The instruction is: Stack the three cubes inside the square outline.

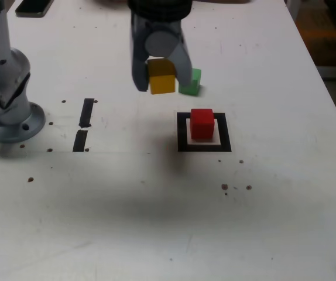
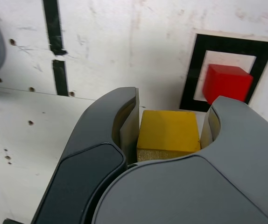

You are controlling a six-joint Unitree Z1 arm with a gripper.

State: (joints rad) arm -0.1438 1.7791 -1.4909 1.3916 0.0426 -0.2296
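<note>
My gripper [image 1: 162,82] is shut on the yellow cube [image 1: 161,76], its pads pressed on two opposite sides of the cube [image 2: 169,133]. The cube is clear of the table. The green cube [image 1: 190,82] sits just behind it, toward the exterior view's right, partly hidden by one finger. Inside the square outline [image 1: 182,132] stands the red cube [image 1: 202,123], a short way to the right of the gripper. The wrist view shows the red cube [image 2: 227,83] in the outline [image 2: 192,70] beyond the fingertips; the green cube is out of that view.
Two short black tape strips [image 1: 86,112] [image 1: 80,140] lie at the exterior view's left, beside the arm's grey base [image 1: 7,105]. Small dark specks [image 1: 235,187] dot the white table. The table's edge [image 1: 332,99] runs along the exterior view's right.
</note>
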